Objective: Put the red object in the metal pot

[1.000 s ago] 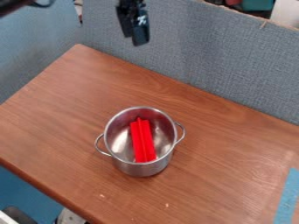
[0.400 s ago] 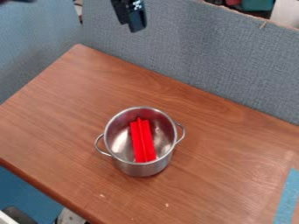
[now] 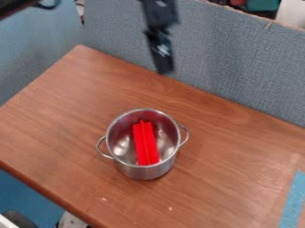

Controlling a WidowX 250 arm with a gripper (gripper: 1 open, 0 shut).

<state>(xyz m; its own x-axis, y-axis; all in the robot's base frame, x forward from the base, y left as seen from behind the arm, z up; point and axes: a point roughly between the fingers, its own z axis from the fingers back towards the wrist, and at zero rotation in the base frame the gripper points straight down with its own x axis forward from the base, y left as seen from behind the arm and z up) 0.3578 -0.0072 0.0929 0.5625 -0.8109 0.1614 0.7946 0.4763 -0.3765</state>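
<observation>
The metal pot point(image 3: 123, 163) stands on the wooden table, a little in front of its middle. Inside it the red object point(image 3: 145, 142) lies along the bottom, pointing from front to back. My gripper point(image 3: 161, 61) hangs blurred over the far side of the table, well above and behind the pot and clear of it. Its dark fingers point downward, open, and hold nothing.
The brown table point(image 3: 60, 98) ends at a front edge on the lower left and runs out of the frame on the right. A grey-blue partition wall point(image 3: 226, 44) runs behind the table.
The gripper has swung from the upper left to the right and downward, and it has rolled. The pot and the red object inside it have not moved.
</observation>
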